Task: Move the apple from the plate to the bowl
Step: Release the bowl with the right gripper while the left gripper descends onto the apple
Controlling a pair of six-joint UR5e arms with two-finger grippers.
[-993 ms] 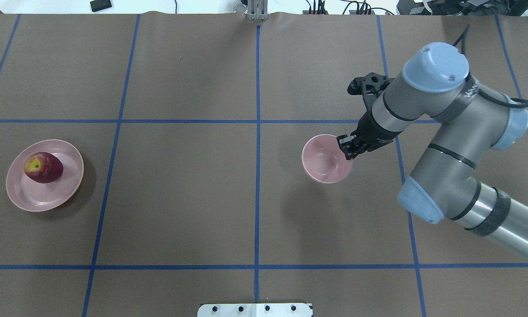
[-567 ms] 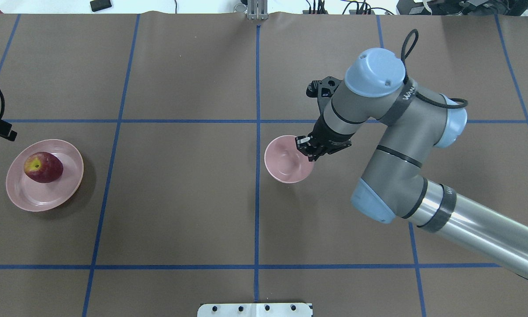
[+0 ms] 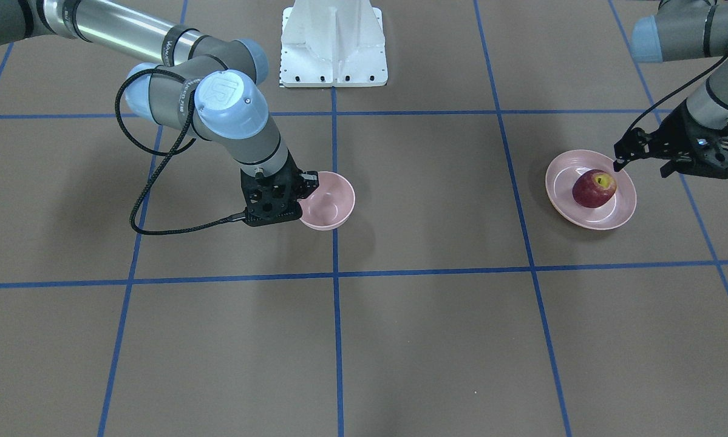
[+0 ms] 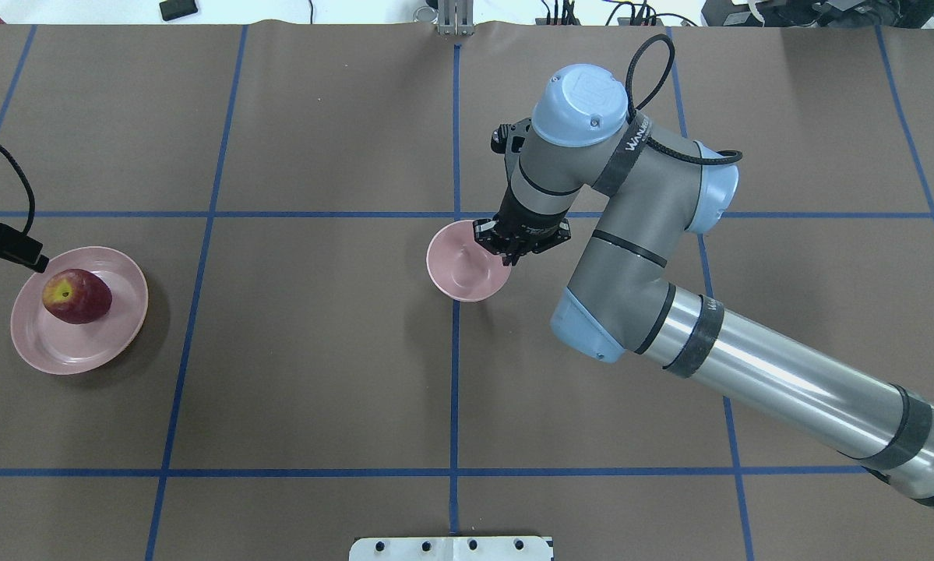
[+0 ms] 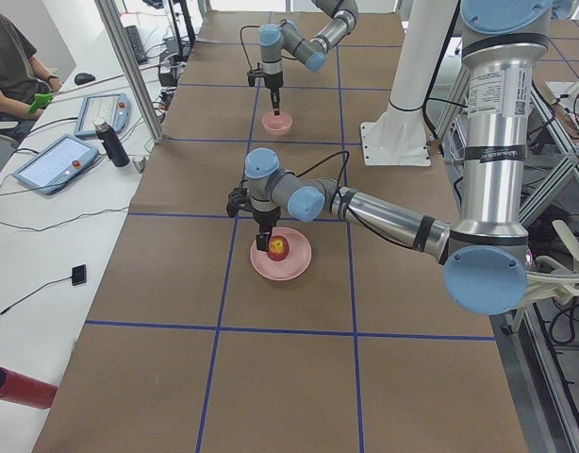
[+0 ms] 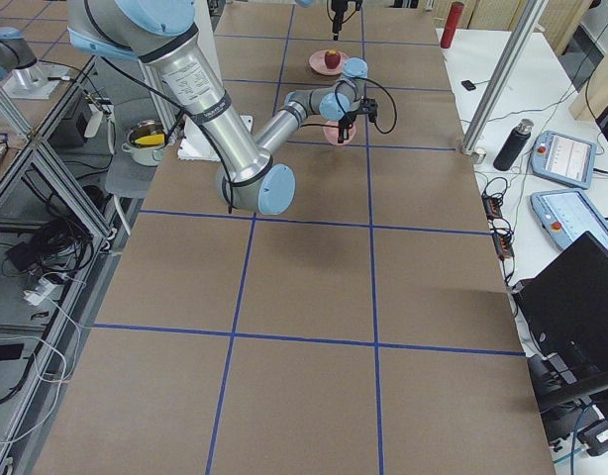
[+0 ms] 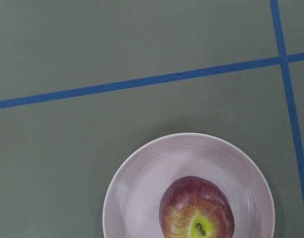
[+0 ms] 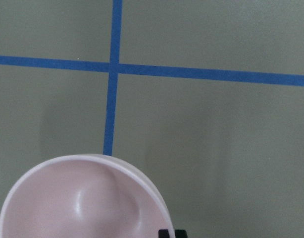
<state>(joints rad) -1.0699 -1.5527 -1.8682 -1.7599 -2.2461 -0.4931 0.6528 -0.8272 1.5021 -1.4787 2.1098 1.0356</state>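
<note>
The right tool [image 4: 505,248], clamped on the rim of the bowl [image 4: 460,274], has brought it to the centre line of the desk [image 4: 318,351], shortening the carry, while the left tool [image 4: 34,259], its jaws wide open, has arrived beside the plate [image 4: 85,354], where the apple [image 4: 77,296] sits.

We see the bowl [image 4: 455,271] in the right gripper [image 4: 505,252] glossy and smooth (plastic-looking); the table cover [image 4: 318,351] looks like matt brown paper.

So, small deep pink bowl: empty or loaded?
Empty. Inside the small deep pale pink bowl only bare glaze shows; the dark red apple lies on the wide shallow pink plate.
</note>
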